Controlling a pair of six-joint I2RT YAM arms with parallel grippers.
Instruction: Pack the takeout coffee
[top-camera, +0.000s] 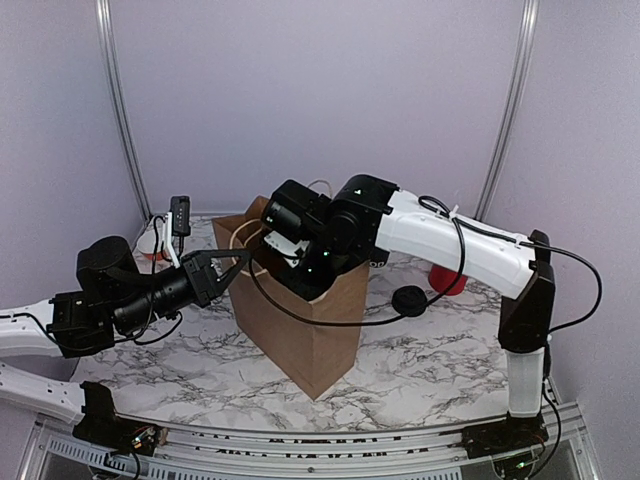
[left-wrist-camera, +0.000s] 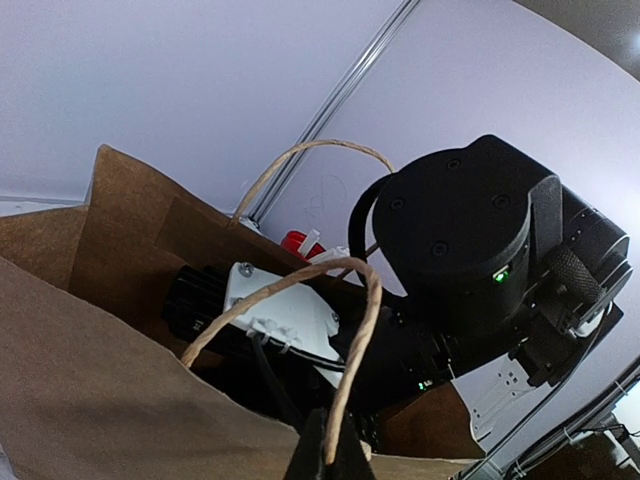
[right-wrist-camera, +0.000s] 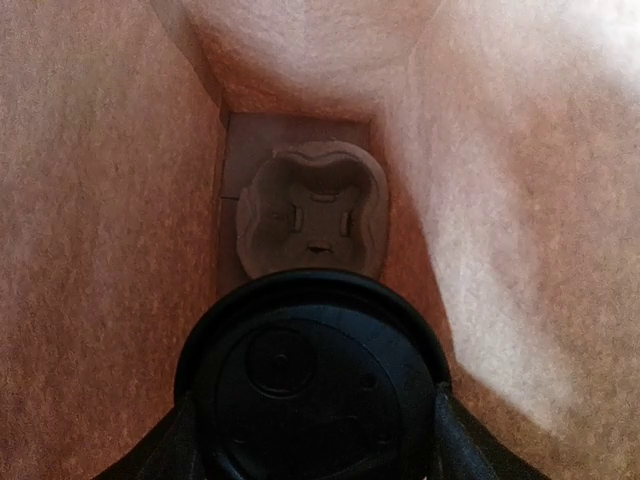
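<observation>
We are gripping the lidded coffee cup (right-wrist-camera: 312, 385) in the right gripper (right-wrist-camera: 315, 455), jaws wide around it, inside the paper bag (top-camera: 300, 340). The pulp carrier (right-wrist-camera: 312, 222) is sitting at 12 o'clock. The left gripper (top-camera: 222, 266) is pinching the twine handle (left-wrist-camera: 352, 330). We are advising a straight descent, cup upright.

The paper bag (top-camera: 300, 330) is plain brown with tan twine handles (left-wrist-camera: 300, 285), and the moulded cup tray (right-wrist-camera: 312, 220) at its bottom is dull beige. The takeout coffee's lid (right-wrist-camera: 315, 390) is black. The table (top-camera: 430, 370) is white marble veined grey, with a red tub (top-camera: 447, 281) at its far right.
</observation>
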